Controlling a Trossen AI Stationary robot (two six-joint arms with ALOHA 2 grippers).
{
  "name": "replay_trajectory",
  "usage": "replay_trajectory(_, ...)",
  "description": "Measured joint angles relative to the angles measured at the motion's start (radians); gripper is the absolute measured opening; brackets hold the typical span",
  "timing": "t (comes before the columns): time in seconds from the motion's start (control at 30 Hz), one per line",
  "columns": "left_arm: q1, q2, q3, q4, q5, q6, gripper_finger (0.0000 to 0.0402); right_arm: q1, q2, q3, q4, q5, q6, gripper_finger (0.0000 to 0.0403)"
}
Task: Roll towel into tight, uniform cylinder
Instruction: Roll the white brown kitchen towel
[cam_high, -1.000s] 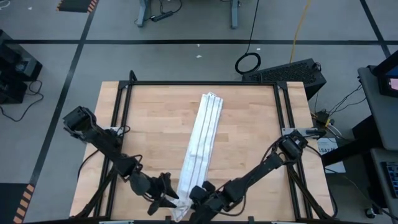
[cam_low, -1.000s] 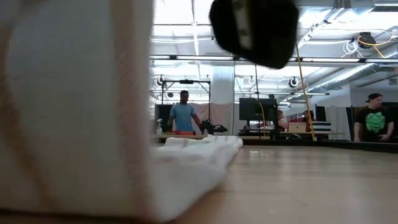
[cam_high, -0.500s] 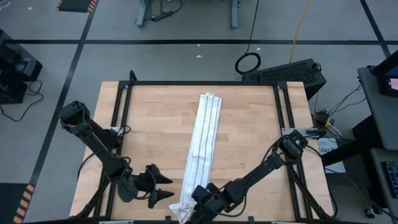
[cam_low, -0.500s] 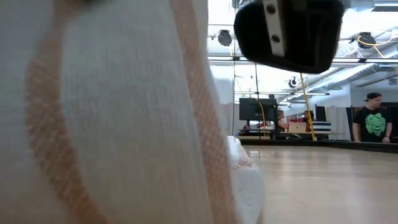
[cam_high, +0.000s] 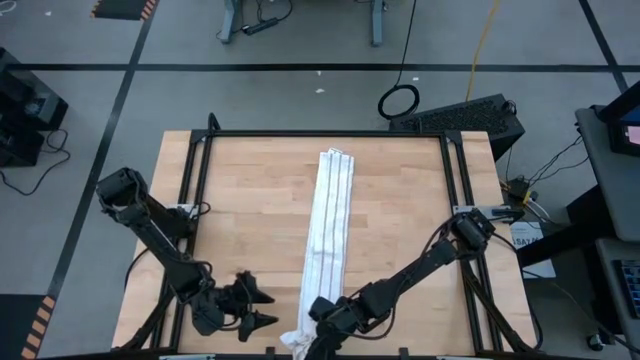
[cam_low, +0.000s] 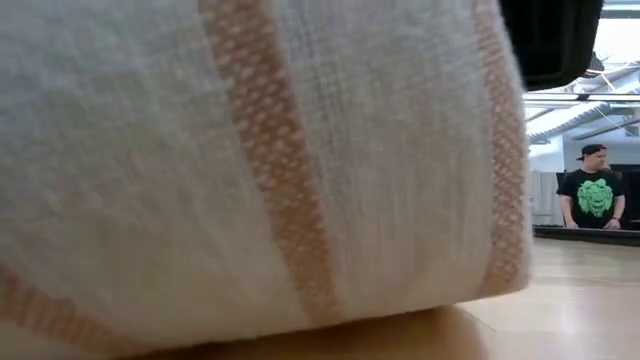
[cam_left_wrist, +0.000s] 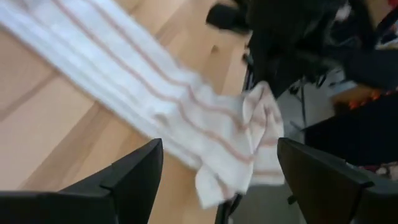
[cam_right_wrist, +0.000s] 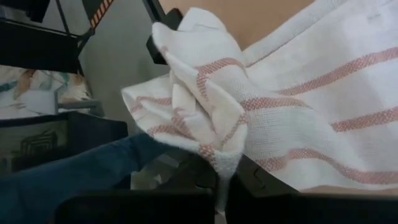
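Right gripper (cam_high: 312, 338) pinches the towel (cam_high: 328, 240) at its near end, starting the roll; left gripper (cam_high: 256, 308) spread empty beside it; next, a tight first tuck.

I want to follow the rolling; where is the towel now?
In the high view the towel lies as a long folded strip down the middle of the wooden table. Its near end is bunched in the shut right claw; the open left claw is beside it.

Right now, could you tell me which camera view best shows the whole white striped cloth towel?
The high view: the white striped cloth towel lies as one long folded strip. The low view is filled by cloth; the wrist views show only its bunched end.
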Motion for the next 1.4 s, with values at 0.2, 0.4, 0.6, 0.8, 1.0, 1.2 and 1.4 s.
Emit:
replay_trajectory(0.2, -0.034, 0.0, 0.0, -0.04, 0.013, -0.074, 0.0319, -0.035, -0.017, 0.0, -0.036, -0.063, -0.028, 0.0)
replay_trajectory(0.4, -0.076, 0.015, 0.0, -0.02, -0.042, -0.115, 0.0318, -0.045, -0.023, 0.0, -0.07, -0.143, -0.101, 0.0)
replay_trajectory(0.6, -0.065, 0.147, 0.101, 0.086, -0.149, 0.188, 0.0318, -0.005, -0.024, 0.0, -0.148, -0.091, -0.114, 0.0)
replay_trajectory(0.8, -0.007, 0.309, 0.293, 0.083, -0.148, 0.352, 0.0319, 0.011, -0.023, -0.02, -0.152, -0.033, -0.093, 0.0)
replay_trajectory(1.0, 0.025, 0.362, 0.412, 0.074, -0.116, 0.342, 0.0319, -0.006, -0.03, -0.021, -0.156, -0.04, -0.103, 0.0)
replay_trajectory(1.2, 0.026, 0.365, 0.426, -0.061, -0.102, 0.168, 0.0319, -0.035, -0.046, -0.022, -0.166, -0.084, -0.136, 0.0)
replay_trajectory(1.4, 0.042, 0.365, 0.425, -0.148, -0.091, 0.113, 0.0319, -0.051, -0.053, -0.022, -0.159, -0.093, -0.16, 0.0)
